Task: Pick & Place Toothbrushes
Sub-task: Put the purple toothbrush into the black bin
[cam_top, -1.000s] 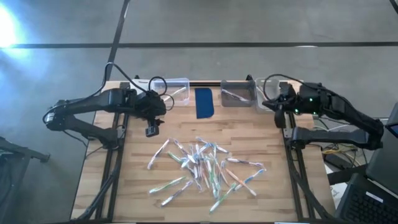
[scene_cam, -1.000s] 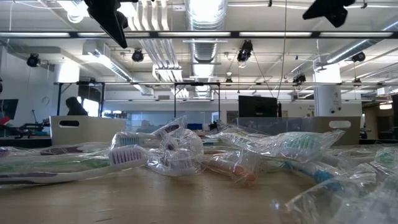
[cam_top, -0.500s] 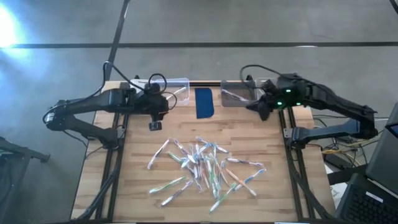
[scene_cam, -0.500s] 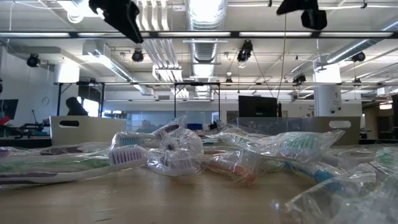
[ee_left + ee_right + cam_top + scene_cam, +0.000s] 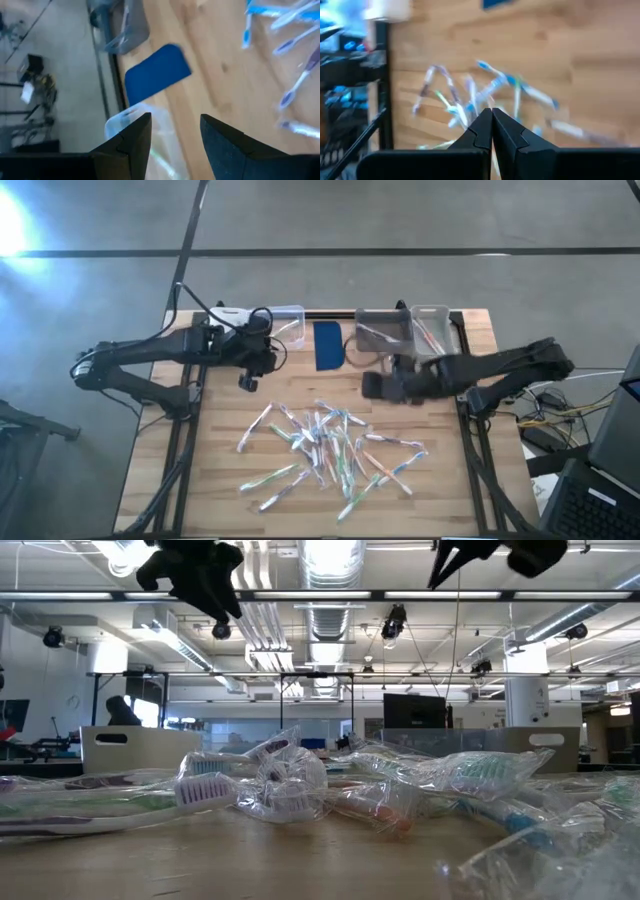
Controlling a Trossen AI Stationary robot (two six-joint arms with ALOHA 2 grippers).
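1. Here, in the high view, the toothbrushes (image 5: 330, 445) lie heaped on the surface (image 5: 220, 430) just ahead of the right gripper (image 5: 372, 385), which is closed and empty.
2. In the left wrist view, the left gripper (image 5: 175, 131) is open, holding nothing.
3. Better to open before descending and choose one brush at the edge.

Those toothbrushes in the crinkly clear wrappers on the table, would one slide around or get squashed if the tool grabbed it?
The toothbrushes look thin and light, so one would probably lift easily. Their clear wrappers look glossy and loose, so the tool might slip or pinch film alone. They lie crossed in a heap, so pulling one would likely drag its neighbours.
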